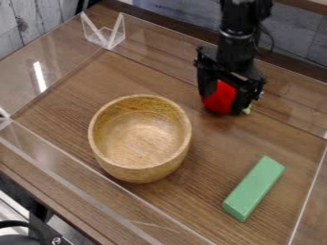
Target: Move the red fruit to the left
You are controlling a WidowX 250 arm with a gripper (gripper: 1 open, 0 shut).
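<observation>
One small red fruit (224, 95) sits toward the far right of the wood-grain table (166, 206), smooth, rounded and glossy like moulded plastic, with a bit of green showing at its lower right edge. Most of its top is hidden by the black gripper (228, 94), which comes straight down over it with its fingers (205, 88) spread wide, one on each side of the fruit; whether they touch it I cannot tell, and nothing looks clamped. Nearer and to the left, well apart from the fruit, stands a wooden bowl (140, 137), pale, thick-walled and round, its grain visible inside. Down at the near right lies a green block (254, 189), a flat matte rectangle set at a slant. Clear acrylic walls (52, 67) fence the tabletop, catching light along their edges.
</observation>
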